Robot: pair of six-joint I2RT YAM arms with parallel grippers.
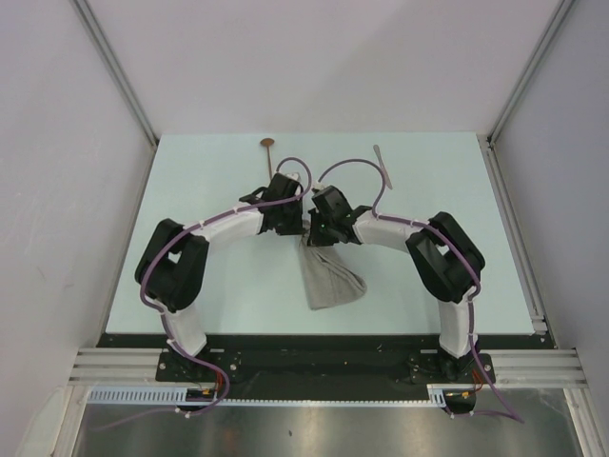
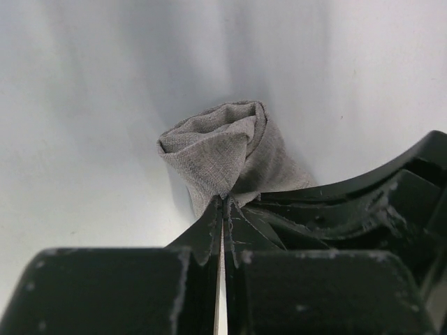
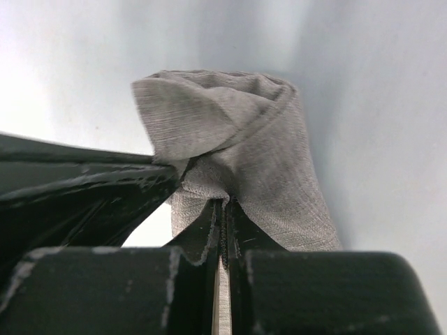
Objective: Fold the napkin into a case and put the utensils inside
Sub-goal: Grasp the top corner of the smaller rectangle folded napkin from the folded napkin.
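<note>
The grey-beige napkin (image 1: 329, 276) hangs bunched from both grippers at the table's middle, its lower part spread toward the near side. My left gripper (image 1: 299, 228) is shut on the napkin's top edge (image 2: 222, 157), fingers pinched together at the cloth. Right beside it my right gripper (image 1: 310, 231) is shut on the same bunched top of the napkin (image 3: 230, 157). The two grippers almost touch. The spoon (image 1: 269, 152) with its copper-brown bowl lies at the far side, left of centre. A slender silver knife (image 1: 384, 168) lies at the far side, right of centre.
The pale green table top (image 1: 209, 181) is bounded by a metal rail (image 1: 514, 238) on the right and white walls behind. Purple cables loop above both wrists. The left arm's elbow (image 1: 173, 265) and the right arm's elbow (image 1: 445, 257) stand wide to either side.
</note>
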